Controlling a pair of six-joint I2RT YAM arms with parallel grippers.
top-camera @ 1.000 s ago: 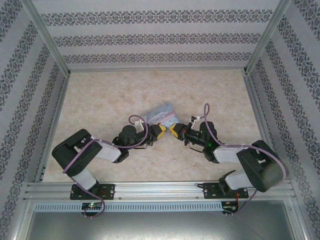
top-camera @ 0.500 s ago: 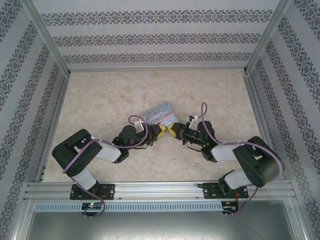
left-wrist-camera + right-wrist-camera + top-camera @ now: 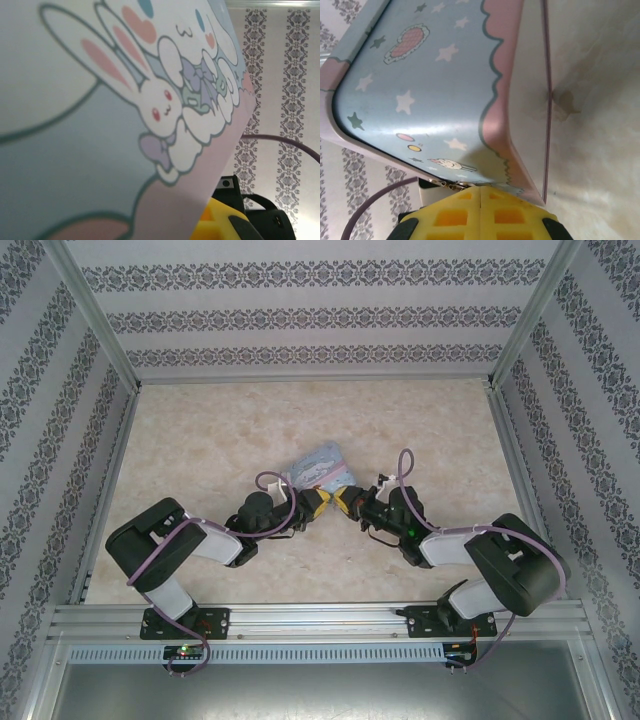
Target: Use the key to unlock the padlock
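At the tin's (image 3: 318, 462) near edge, the left gripper (image 3: 320, 503) and right gripper (image 3: 345, 500) meet.
Right gripper's pads (image 3: 452, 217) are pressed together; the left gripper's opening cannot be told.

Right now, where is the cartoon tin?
In the top view, the tin lies mid-table, just beyond where the left and right jaws face each other at its near edge.

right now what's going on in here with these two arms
Both arms reach in to the near edge of a pale blue cartoon tin in the middle of the table. The left gripper and right gripper sit almost tip to tip beside it. The right wrist view shows the right gripper's yellow pads closed together, with a thin silvery sliver at their tips, too small to identify.
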